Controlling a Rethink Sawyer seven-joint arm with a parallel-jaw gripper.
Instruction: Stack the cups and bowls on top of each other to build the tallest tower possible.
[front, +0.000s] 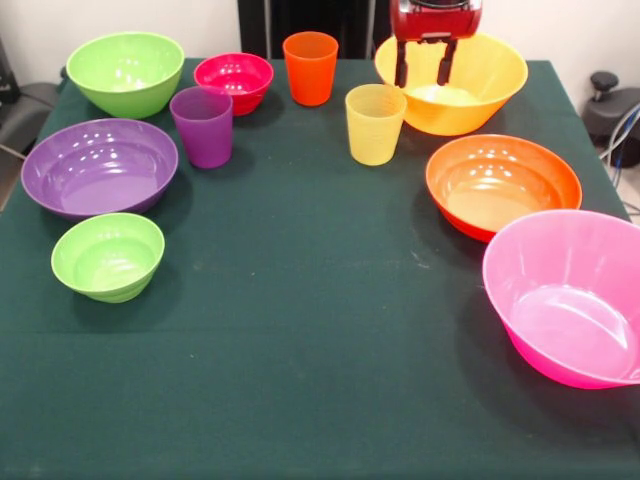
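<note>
All pieces stand apart on the green table (300, 330); no tower stands. The purple cup (203, 126), yellow cup (374, 124) and orange cup (310, 67) are upright. Large bowls: pink (568, 297) at front right, orange-red (502, 185), yellow-orange (455, 82) at the back, purple (98, 167) at left. The medium green bowl (126, 72) is back left, the small red bowl (233, 82) beside it, the small green bowl (107, 256) front left. My gripper (425, 62) hangs open and empty over the yellow-orange bowl's rim.
A black chair or stand (612, 110) sits off the table's right edge. Dark furniture shows behind the table at the back.
</note>
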